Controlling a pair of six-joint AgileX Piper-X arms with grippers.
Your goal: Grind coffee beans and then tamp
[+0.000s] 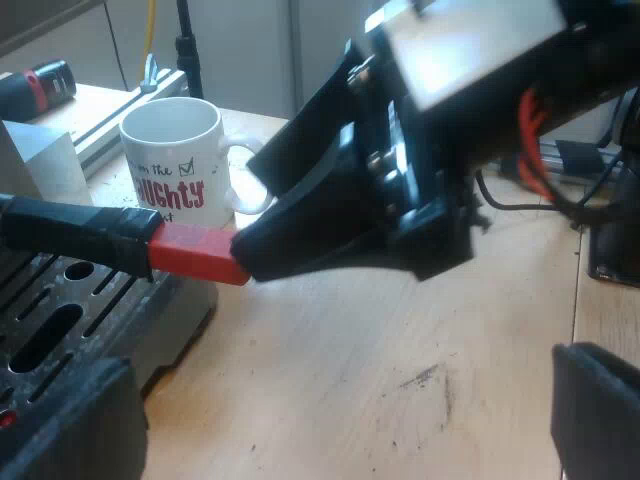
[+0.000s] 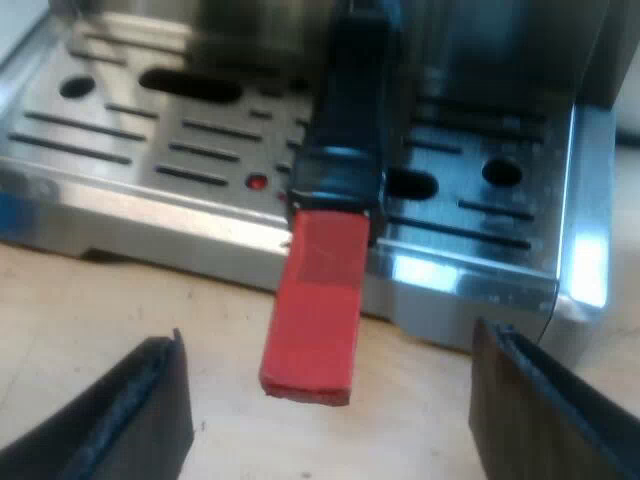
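The holder's dark handle (image 2: 345, 110) reaches out over the espresso machine's slotted drip tray (image 2: 180, 150) and ends in a red tip (image 2: 315, 310). My right gripper (image 2: 330, 425) is open, one finger on each side of the red tip and just short of it. From the left wrist view, the right gripper (image 1: 250, 205) meets the red end (image 1: 195, 250) of the handle (image 1: 80, 230), with a white printed mug (image 1: 180, 160) standing just behind. My left gripper (image 1: 330, 430) is open over the wooden table, holding nothing.
The drip tray's edge (image 1: 60, 320) lies beneath the handle. A wooden tabletop (image 1: 400, 340) stretches beyond it. A grey metal block (image 1: 40, 160) and a black-and-red object (image 1: 40, 85) sit past the mug. A black base (image 1: 610, 250) stands at the table's far edge.
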